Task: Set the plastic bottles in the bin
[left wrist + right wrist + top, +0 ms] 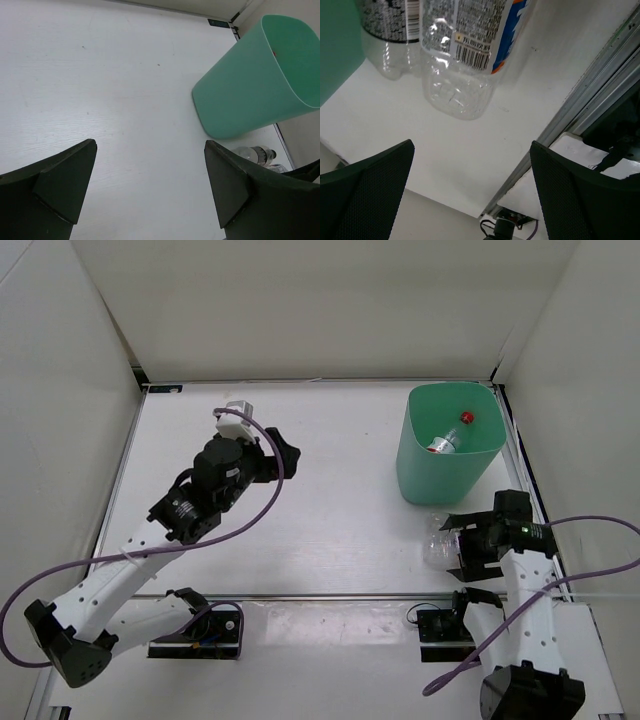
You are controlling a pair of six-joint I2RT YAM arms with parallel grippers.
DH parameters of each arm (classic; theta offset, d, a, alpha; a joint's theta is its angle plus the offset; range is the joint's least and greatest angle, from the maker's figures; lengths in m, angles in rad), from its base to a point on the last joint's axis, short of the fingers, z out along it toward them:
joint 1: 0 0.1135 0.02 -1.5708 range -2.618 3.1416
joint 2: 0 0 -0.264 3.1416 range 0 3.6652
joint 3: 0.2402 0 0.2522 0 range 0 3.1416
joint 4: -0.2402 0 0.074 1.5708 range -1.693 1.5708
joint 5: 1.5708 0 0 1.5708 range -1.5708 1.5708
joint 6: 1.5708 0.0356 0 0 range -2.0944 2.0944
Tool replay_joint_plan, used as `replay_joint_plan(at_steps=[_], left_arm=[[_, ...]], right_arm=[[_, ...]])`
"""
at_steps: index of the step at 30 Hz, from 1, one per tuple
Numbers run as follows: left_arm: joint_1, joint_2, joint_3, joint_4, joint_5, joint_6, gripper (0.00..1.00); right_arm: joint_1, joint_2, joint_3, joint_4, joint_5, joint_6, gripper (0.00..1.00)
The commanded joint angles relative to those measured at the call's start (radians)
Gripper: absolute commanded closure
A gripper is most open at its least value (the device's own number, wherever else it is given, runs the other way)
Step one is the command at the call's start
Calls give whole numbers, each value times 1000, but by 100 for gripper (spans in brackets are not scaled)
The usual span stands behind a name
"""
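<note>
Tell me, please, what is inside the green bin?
One bottle with a red cap lies inside the bin, with its cap toward the far side. The bin's near wall hides part of its floor, so anything lying there cannot be seen.

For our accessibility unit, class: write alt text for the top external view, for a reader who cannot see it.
A mint-green bin stands at the table's far right with a red-capped bottle inside. The right gripper sits open at clear bottles in front of the bin; the left gripper hovers open over the table's left half.
</note>
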Motion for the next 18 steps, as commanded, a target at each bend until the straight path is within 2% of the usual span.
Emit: replay_joint_plan(at_steps=[1, 16, 18], left_arm=[[16, -48, 5, -42, -27, -4, 0], [65, -59, -4, -101, -27, 19, 0], [74, -49, -4, -111, -27, 19, 0]], right_arm=[[6, 56, -27, 91, 8, 53, 0], [-57, 289, -105, 233, 48, 32, 0], [-66, 335, -116, 233, 48, 23, 14]])
